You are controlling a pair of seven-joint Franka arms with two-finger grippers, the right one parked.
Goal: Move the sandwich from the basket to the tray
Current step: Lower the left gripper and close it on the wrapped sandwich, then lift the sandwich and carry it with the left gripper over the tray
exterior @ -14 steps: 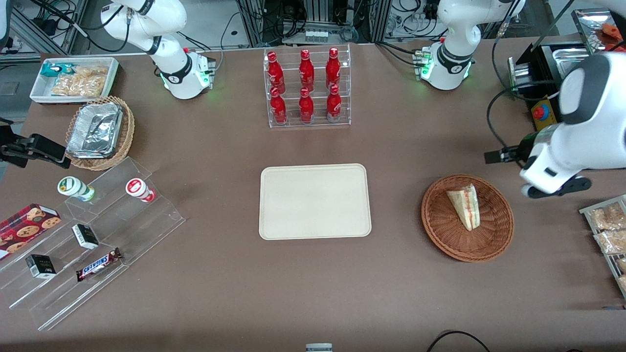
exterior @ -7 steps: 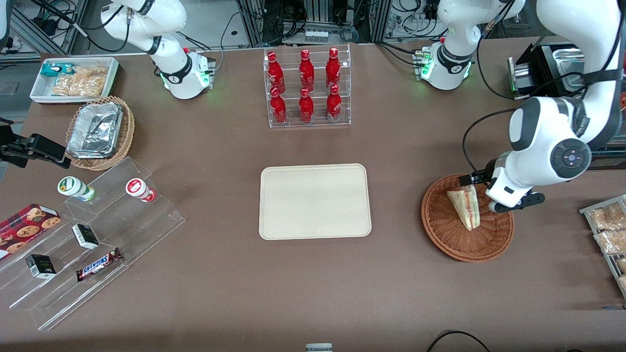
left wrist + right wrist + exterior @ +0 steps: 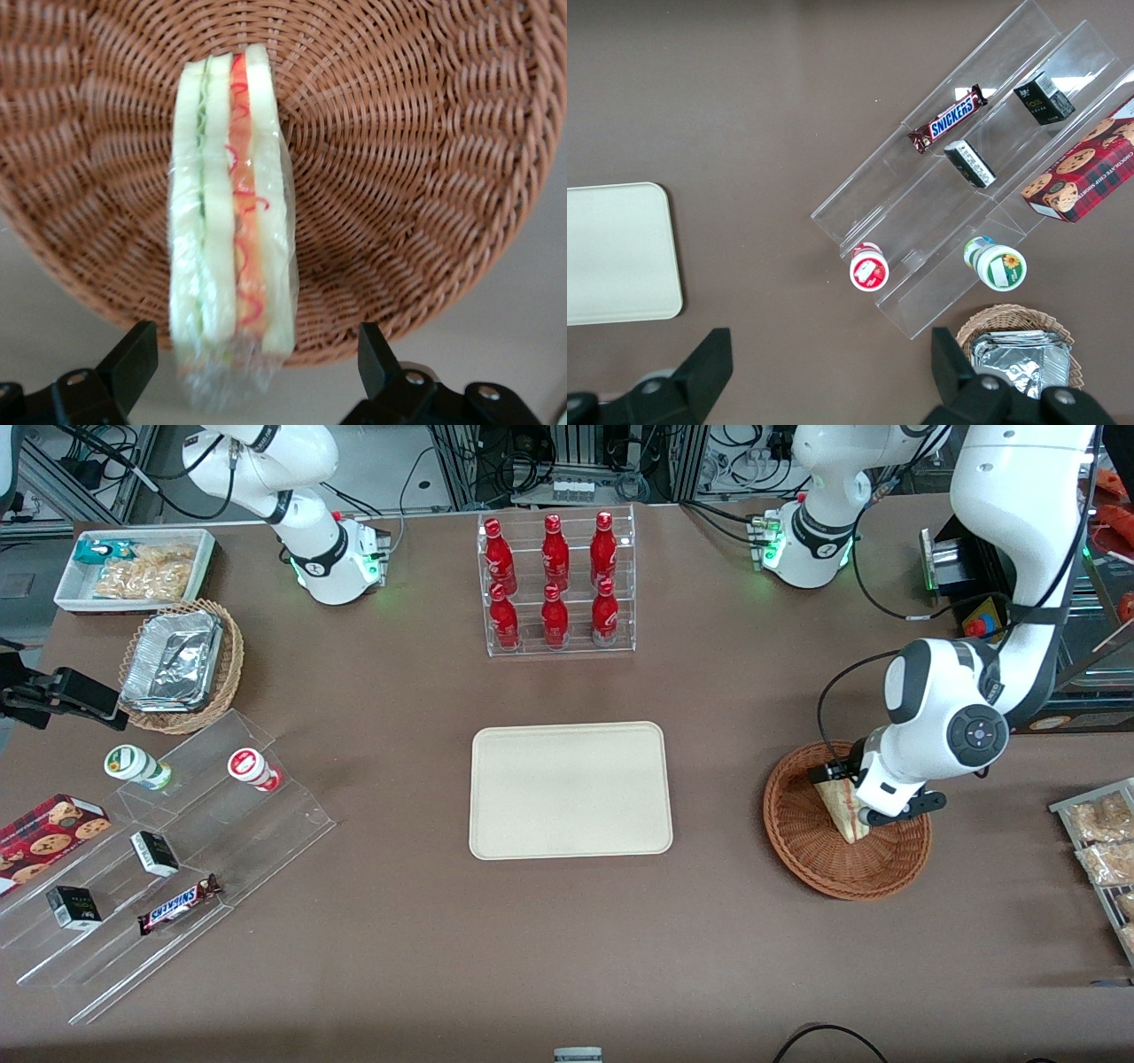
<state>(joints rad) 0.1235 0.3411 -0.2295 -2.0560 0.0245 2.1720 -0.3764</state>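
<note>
The sandwich (image 3: 840, 808), a plastic-wrapped wedge of pale bread with red and green filling, lies in the round reddish-brown basket (image 3: 819, 859) toward the working arm's end of the table. My gripper (image 3: 864, 802) hangs low over the sandwich's wide end, hiding part of it. In the left wrist view the sandwich (image 3: 232, 221) rests on the basket (image 3: 399, 177), and the gripper (image 3: 252, 372) is open, its black fingers (image 3: 133, 359) standing apart on either side of the wide end without touching it. The cream tray (image 3: 567, 790) lies bare at mid-table.
A clear rack of red bottles (image 3: 555, 584) stands farther from the camera than the tray. Snack packets on a rack (image 3: 1103, 841) lie beside the basket at the table's edge. Acrylic steps with snacks (image 3: 159, 868) and a foil-filled wicker basket (image 3: 177, 664) sit toward the parked arm's end.
The gripper swung in from the table's edge and came down over the basket, ending above the sandwich's wide end. The sandwich and basket have not moved.
</note>
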